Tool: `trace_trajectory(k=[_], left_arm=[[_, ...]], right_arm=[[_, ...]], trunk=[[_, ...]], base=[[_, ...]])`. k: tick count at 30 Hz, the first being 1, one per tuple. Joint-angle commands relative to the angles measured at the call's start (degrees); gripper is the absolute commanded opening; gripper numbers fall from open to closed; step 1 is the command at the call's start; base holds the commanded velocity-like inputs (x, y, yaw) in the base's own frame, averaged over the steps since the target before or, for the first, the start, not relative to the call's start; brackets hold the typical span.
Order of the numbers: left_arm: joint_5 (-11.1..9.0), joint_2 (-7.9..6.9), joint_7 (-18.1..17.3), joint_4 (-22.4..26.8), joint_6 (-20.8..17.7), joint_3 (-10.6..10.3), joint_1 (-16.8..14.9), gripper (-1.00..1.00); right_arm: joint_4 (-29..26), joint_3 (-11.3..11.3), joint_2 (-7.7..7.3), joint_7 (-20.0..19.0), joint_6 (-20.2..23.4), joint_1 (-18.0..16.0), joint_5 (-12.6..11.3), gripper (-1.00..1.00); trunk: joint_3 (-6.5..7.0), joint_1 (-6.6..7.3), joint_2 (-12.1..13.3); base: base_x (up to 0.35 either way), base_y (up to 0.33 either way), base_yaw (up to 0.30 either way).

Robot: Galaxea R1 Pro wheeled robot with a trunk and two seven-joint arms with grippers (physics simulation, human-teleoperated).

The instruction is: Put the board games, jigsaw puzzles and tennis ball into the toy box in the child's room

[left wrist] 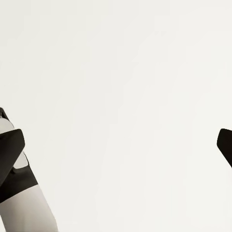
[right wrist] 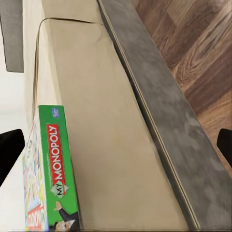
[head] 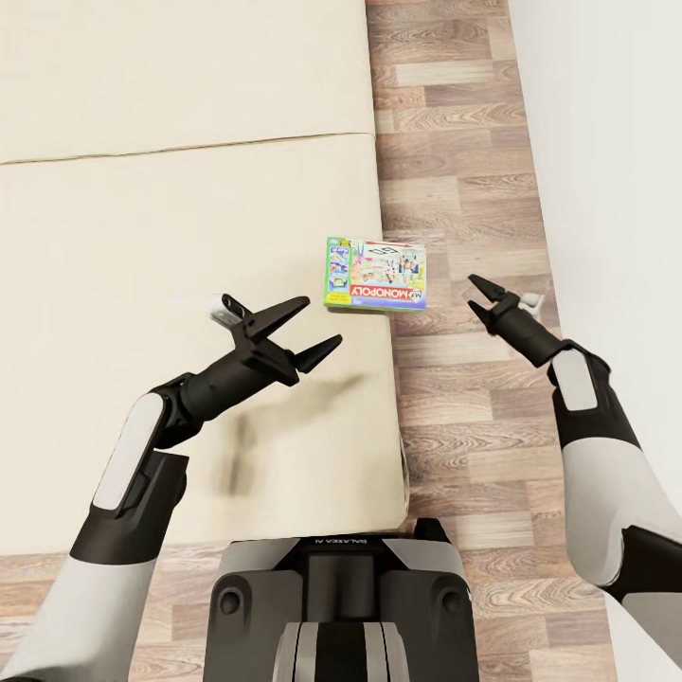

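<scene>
A Monopoly board game point(head: 374, 273) with a green edge lies flat at the right edge of the cream bed point(head: 170, 208), slightly overhanging it. My left gripper point(head: 320, 322) hovers open over the bed, just left of and nearer than the box. In the left wrist view the left gripper point(left wrist: 118, 145) has its fingers spread wide facing the plain white wall. My right gripper point(head: 474, 291) is open above the floor, just right of the box. In the right wrist view the right gripper point(right wrist: 117, 147) faces the bed's side, with the Monopoly box point(right wrist: 53, 179) on top.
A strip of wood floor point(head: 455, 142) runs between the bed and a white wall point(head: 616, 142) on the right. The bed's grey base rail point(right wrist: 159, 121) shows along its side. My own base point(head: 341, 597) stands against the bed's near edge.
</scene>
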State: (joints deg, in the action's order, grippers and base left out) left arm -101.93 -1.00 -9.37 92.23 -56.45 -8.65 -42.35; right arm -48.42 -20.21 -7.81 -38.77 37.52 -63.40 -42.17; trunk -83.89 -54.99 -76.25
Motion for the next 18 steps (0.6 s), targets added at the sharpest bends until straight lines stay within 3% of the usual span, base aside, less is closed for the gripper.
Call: trace_trajectory(k=[1, 18], left_arm=[[0.5, -0.04, -0.6, 0.0, 0.0, -0.1, 0.0, 1.00], [0.4, -0.06, -0.1, 0.0, -0.1, -0.1, -0.2, 1.00]], right_arm=[[0.0, -0.1, 0.01, -0.1, 0.4, 0.0, -0.2, 1.00], [-0.8, -0.1, 0.06, 0.6, 9.0, -0.4, -1.7, 1.00]], trunk=[[-0.02, 0.00, 0.0], [-0.02, 0.00, 0.0]], base=[[0.000, 0.000, 0.000], [0.000, 0.000, 0.000]])
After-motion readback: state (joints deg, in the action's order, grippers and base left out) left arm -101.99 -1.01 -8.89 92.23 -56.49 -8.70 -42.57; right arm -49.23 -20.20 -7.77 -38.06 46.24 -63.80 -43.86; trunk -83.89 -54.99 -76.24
